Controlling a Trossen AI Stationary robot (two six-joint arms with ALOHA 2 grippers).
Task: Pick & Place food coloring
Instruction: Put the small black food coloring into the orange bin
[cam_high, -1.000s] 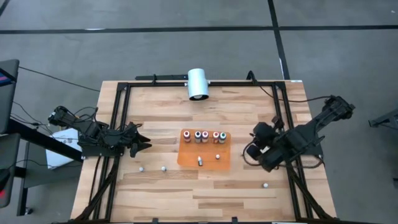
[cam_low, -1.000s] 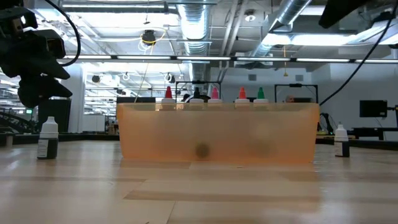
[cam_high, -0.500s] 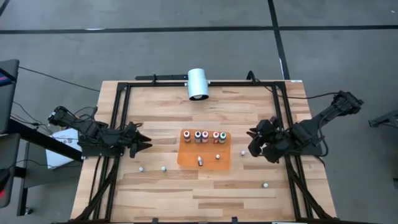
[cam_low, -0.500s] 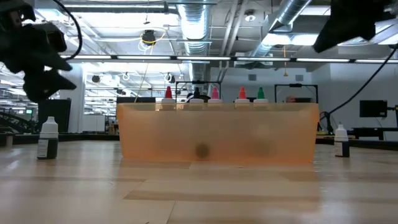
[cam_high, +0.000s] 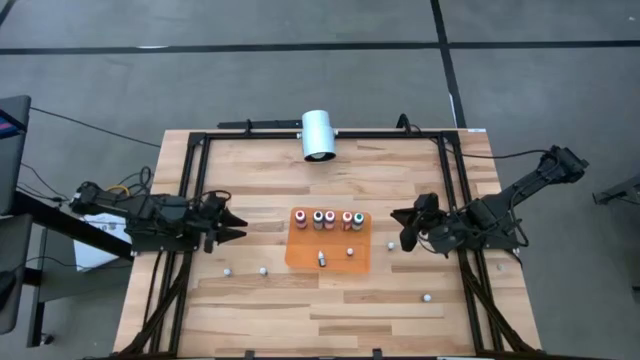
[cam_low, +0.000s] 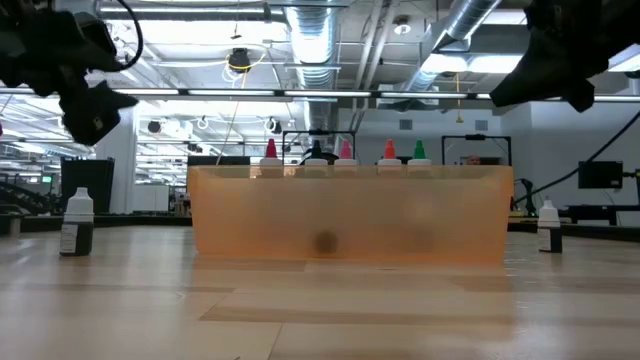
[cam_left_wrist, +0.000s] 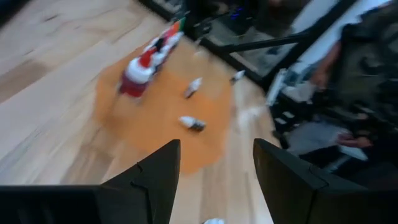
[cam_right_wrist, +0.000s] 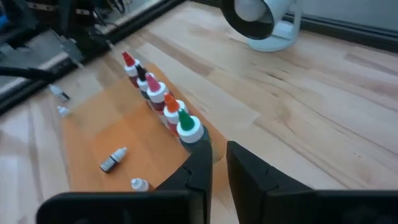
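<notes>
Five food coloring bottles (cam_high: 329, 217) stand upright, tops up, in a left-right row on the far edge of the orange mat (cam_high: 305, 252). One lying bottle (cam_high: 321, 259) is on the mat's near part, long axis near-far. One small bottle (cam_high: 350, 251) is beside it to the right. Four loose bottles are on the table (cam_high: 250, 170): one right of the mat (cam_high: 391, 245), two left-near (cam_high: 227, 270) (cam_high: 263, 270), one right-near (cam_high: 426, 297). Right gripper (cam_high: 405, 228) is just right of the mat, beside the nearest loose bottle, fingers almost together, empty. Left gripper (cam_high: 232, 228) is well left of the mat, half open, empty. One white cylinder (cam_high: 318, 135) at the far edge.
</notes>
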